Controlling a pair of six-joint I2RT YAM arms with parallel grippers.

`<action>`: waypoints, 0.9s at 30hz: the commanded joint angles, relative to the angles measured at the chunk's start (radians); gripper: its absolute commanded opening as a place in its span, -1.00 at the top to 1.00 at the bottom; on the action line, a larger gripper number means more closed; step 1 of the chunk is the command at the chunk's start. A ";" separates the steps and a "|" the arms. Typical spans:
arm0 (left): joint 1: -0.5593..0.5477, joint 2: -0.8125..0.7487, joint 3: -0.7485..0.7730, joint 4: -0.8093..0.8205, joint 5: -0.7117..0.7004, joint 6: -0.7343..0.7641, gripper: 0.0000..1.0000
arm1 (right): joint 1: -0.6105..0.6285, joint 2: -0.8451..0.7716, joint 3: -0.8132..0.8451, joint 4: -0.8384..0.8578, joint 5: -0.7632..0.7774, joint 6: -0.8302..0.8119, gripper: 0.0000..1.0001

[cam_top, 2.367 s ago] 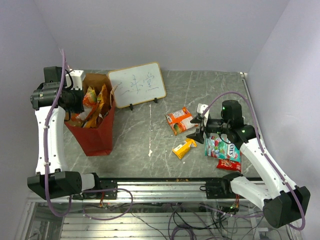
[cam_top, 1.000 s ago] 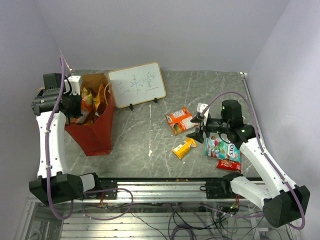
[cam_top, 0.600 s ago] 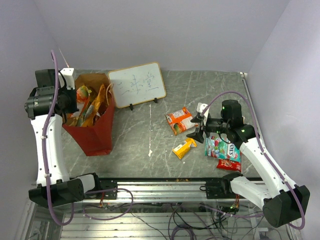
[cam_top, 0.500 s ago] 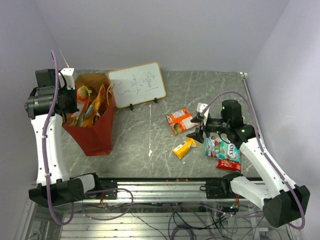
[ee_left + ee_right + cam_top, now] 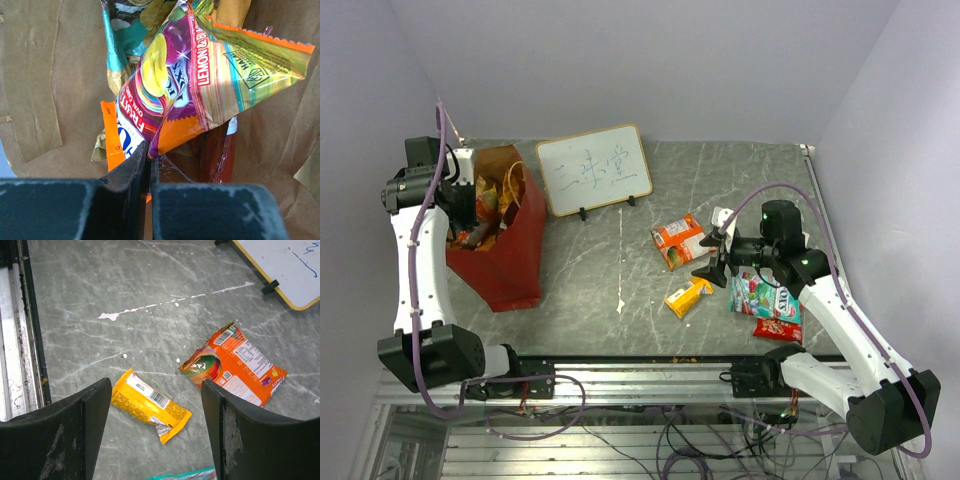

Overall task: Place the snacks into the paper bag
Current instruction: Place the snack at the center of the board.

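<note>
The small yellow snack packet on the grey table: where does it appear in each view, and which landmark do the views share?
Top external: the small yellow snack packet lies right of centre.
Left wrist: not in it; this view looks into the brown-lined paper bag.
Right wrist: the packet is low in the middle.
Shared landmark: the flat orange snack packet, in both those views.

white arm links (image 5: 842,322), black joints (image 5: 782,220), purple cables (image 5: 772,187), matte black jaws

Whiteboard (image 5: 295,270) cut off at the right-wrist view's corner; teal candy bag (image 5: 758,296) partly under right arm (image 5: 832,300).
</note>
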 commanded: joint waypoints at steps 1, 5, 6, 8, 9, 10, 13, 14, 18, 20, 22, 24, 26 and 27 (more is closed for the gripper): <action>0.019 -0.038 -0.008 -0.060 0.035 -0.001 0.70 | 0.019 0.000 0.017 -0.002 0.014 -0.013 -0.45; 0.038 -0.048 -0.006 -0.060 0.156 -0.012 0.71 | 0.023 0.003 0.016 0.000 0.016 -0.013 -0.45; 0.046 -0.050 -0.005 -0.060 0.190 -0.016 0.75 | 0.023 0.003 0.015 0.001 0.017 -0.014 -0.45; 0.064 -0.050 0.002 -0.064 0.246 -0.022 0.84 | 0.023 0.001 0.013 0.005 0.023 -0.012 -0.46; 0.074 -0.049 0.010 -0.070 0.276 -0.025 0.86 | 0.023 0.003 0.011 0.009 0.026 -0.012 -0.45; 0.082 -0.048 0.018 -0.072 0.294 -0.027 0.86 | 0.024 0.003 0.010 0.010 0.028 -0.010 -0.45; 0.110 -0.058 0.026 -0.075 0.346 -0.048 0.86 | 0.022 0.009 0.007 0.016 0.030 -0.009 -0.45; 0.118 -0.065 0.027 -0.073 0.362 -0.059 0.86 | 0.023 0.010 0.005 0.018 0.033 -0.009 -0.45; 0.147 -0.091 0.027 -0.072 0.387 -0.090 0.86 | 0.021 0.007 0.001 0.027 0.045 -0.006 -0.46; 0.164 -0.104 -0.008 -0.066 0.404 -0.111 0.86 | 0.021 0.007 -0.002 0.030 0.046 -0.004 -0.46; 0.195 -0.117 -0.073 -0.061 0.459 -0.122 0.86 | 0.021 0.008 -0.002 0.030 0.048 -0.004 -0.46; 0.211 -0.131 -0.139 -0.046 0.471 -0.131 0.85 | 0.022 0.009 -0.002 0.032 0.049 -0.003 -0.46; 0.213 -0.149 -0.170 -0.028 0.449 -0.139 0.80 | 0.021 0.010 -0.002 0.033 0.048 -0.003 -0.46; 0.214 -0.155 -0.170 -0.022 0.438 -0.141 0.77 | 0.020 0.009 -0.003 0.033 0.048 -0.003 -0.46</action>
